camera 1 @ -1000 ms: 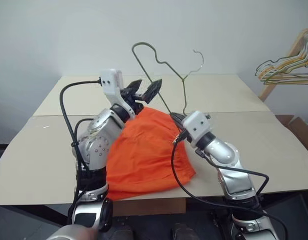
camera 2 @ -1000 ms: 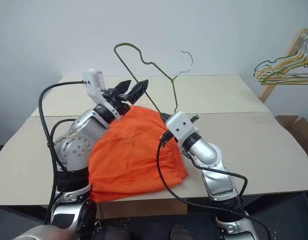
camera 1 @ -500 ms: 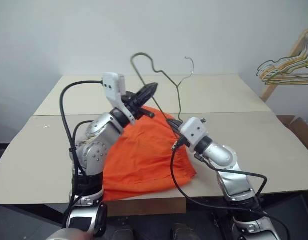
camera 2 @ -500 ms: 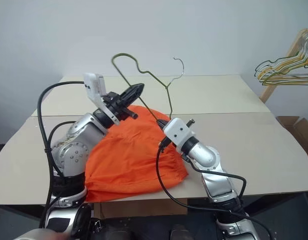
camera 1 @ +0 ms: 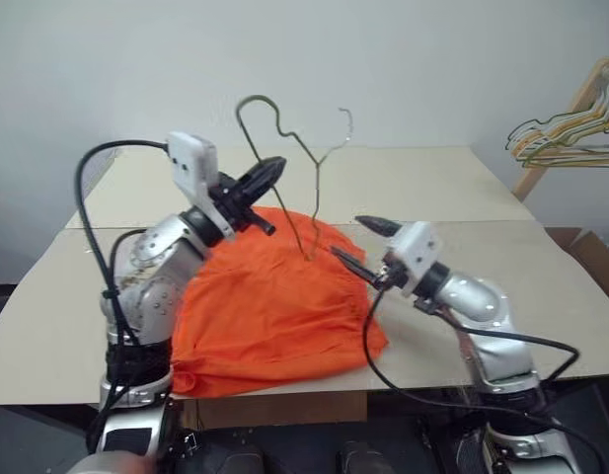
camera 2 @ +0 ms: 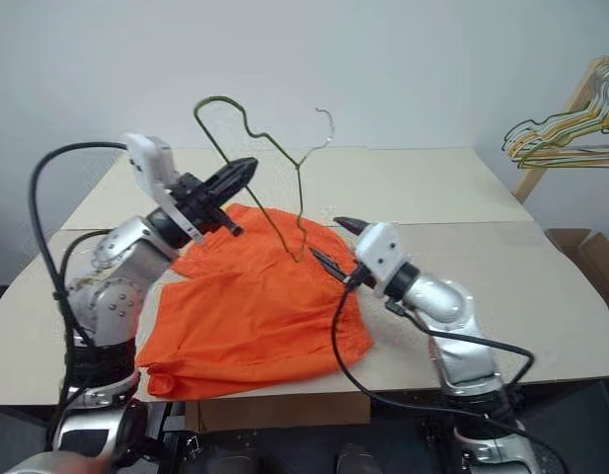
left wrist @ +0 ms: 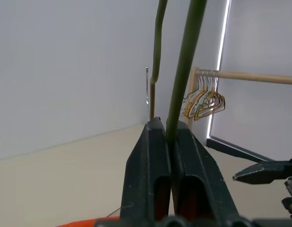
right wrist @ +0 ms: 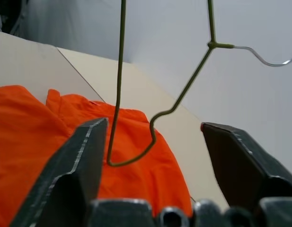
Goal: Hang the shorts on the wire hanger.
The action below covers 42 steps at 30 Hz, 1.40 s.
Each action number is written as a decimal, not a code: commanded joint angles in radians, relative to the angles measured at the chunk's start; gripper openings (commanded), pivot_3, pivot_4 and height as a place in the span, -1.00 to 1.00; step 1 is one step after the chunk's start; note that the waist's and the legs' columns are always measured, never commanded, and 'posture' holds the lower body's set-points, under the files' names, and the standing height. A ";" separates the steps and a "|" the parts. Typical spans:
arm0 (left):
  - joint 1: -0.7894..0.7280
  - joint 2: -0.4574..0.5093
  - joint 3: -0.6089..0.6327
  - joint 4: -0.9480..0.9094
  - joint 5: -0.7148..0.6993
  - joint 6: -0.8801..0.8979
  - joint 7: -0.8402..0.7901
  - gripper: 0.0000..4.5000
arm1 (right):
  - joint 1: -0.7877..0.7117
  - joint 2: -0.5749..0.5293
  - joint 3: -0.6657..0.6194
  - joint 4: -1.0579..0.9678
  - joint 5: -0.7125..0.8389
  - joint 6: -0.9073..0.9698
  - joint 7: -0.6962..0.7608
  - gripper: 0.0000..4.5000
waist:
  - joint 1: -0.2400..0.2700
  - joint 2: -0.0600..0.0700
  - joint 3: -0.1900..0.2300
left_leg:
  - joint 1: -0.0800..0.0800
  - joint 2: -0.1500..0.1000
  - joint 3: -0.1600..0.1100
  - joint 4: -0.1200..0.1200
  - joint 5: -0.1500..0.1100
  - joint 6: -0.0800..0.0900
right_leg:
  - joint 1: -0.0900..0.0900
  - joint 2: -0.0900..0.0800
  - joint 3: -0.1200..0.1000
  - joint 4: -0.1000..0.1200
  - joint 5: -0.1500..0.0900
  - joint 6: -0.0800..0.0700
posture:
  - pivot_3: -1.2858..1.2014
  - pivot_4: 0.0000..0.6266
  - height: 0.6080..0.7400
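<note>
While the wire hanger [camera 1: 284,148] stands nearly upright above the shorts [camera 1: 274,296], its hook [camera 1: 342,123] points up and toward the robot's right, and its long axis runs steeply from the bent shoulder at the top down to a lower corner that hangs just over the orange cloth. One straight side of the hanger is pinched in the left tool [camera 1: 269,172], whose fingers are clenched tight on the wire, as the left wrist view shows. That tool is raised above the far left part of the shorts and points up and toward the right. The shorts lie spread flat on the worktop [camera 1: 452,188], their near edge reaching its front rim. On the right of the shorts, the right tool [camera 1: 363,242] is released, its two fingers spread wide and holding nothing; it points toward the hanger's lower corner, near the wire but apart from it. Well apart from the shorts, at the far right, coloured hangers [camera 1: 570,133] hang bunched on a wooden rack [camera 1: 580,89].
</note>
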 commanded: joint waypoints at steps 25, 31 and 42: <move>0.044 0.142 0.213 0.024 -0.501 0.041 -0.419 -1.00 | -0.404 -0.053 0.051 0.231 0.535 0.757 0.383 0.81 | -0.020 0.000 0.000 | 0.005 0.002 -0.002 0.000 -0.001 0.002 | 0.008 0.001 -0.004 -0.005 0.000 0.000 | 0.03 -1.00 1.00; 0.049 0.133 0.201 0.015 -0.501 0.029 -0.419 -1.00 | -0.409 -0.036 0.095 0.243 0.504 0.750 0.394 0.81 | -0.020 0.000 0.000 | 0.004 0.002 -0.003 0.000 -0.001 0.002 | 0.008 0.000 -0.005 -0.005 0.000 0.000 | 0.03 -1.00 1.00; 0.049 0.132 0.187 0.021 -0.483 0.021 -0.430 -1.00 | -0.427 -0.032 0.092 0.299 0.494 0.754 0.406 0.11 | -0.020 0.000 0.000 | 0.004 0.002 -0.003 0.000 -0.001 0.002 | 0.008 0.000 -0.006 -0.005 0.000 0.000 | 0.03 -1.00 1.00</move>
